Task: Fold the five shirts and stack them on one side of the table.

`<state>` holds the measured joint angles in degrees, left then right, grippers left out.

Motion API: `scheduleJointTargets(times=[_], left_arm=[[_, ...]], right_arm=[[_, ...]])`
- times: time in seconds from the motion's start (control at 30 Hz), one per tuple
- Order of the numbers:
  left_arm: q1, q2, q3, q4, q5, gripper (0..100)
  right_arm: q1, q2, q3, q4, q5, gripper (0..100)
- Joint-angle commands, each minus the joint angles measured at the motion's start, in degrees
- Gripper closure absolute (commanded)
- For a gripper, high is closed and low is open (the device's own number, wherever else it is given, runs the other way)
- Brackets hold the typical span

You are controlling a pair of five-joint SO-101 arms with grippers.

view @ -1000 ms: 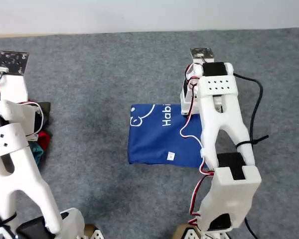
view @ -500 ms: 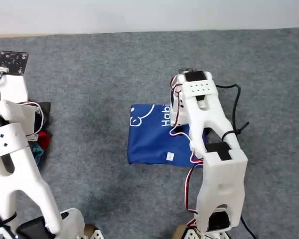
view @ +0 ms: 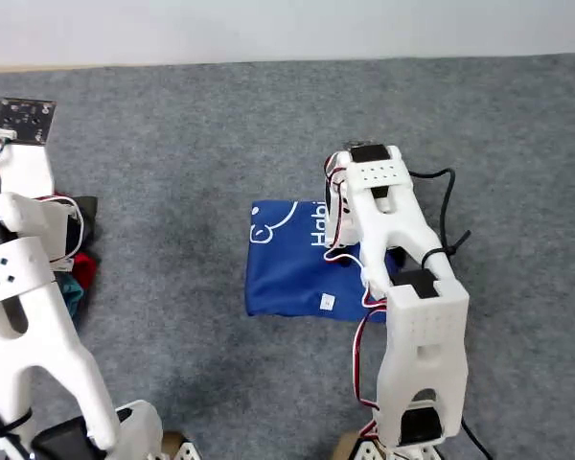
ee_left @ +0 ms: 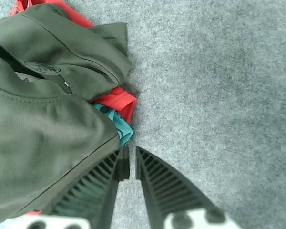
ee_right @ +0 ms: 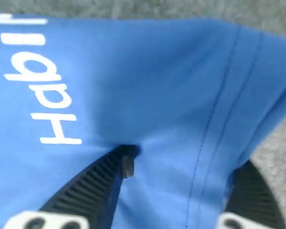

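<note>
A folded blue shirt with white print lies mid-table. My right gripper is down on the right part of the blue shirt, open, with its fingers spread wide and a ridge of blue cloth bunched between them. In the high view the right arm covers that side of the shirt. At the table's left edge sits a pile: a dark olive shirt on top, red and teal cloth under it. My left gripper hovers shut at the pile's edge, holding nothing.
Grey carpet-like table surface stretches bare between the pile and the blue shirt, and behind both arms. The left arm stands along the left edge. Cables hang off the right arm.
The right arm has swung left and come down over the blue shirt's right part. The left arm and the pile have not moved.
</note>
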<state>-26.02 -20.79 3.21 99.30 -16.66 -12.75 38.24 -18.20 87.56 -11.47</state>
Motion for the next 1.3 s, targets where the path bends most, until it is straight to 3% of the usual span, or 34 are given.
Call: scheduleJointTargets(times=[0.0,0.17,0.43,0.57,0.77,0.93,1.1,1.27], left_arm=[[-0.4,-1.5,-0.1,0.7,-0.4,97],[-0.4,-1.5,-0.1,0.7,-0.4,97],[-0.4,-1.9,-0.1,0.7,-0.4,97],[-0.4,-2.0,-0.1,1.0,-0.4,97],[-0.4,-2.0,-0.1,1.1,-0.4,97],[-0.4,-2.0,-0.1,1.1,-0.4,97],[-0.4,-2.0,-0.1,1.2,-0.4,97],[-0.4,-2.0,-0.1,1.2,-0.4,97]], right_arm=[[-1.0,2.0,-1.9,-1.1,-0.5,85.7],[-0.7,3.4,-2.9,-0.9,4.1,99.0],[4.3,-4.6,-4.0,4.3,10.0,98.8],[7.4,-9.3,-4.0,3.8,21.6,98.8],[11.4,-9.9,-4.9,1.6,50.0,98.8],[13.6,-9.9,-7.2,-6.5,64.4,98.9],[13.7,-8.4,-7.2,-13.8,72.4,98.9],[14.2,-5.5,-7.3,-19.0,73.3,98.2]])
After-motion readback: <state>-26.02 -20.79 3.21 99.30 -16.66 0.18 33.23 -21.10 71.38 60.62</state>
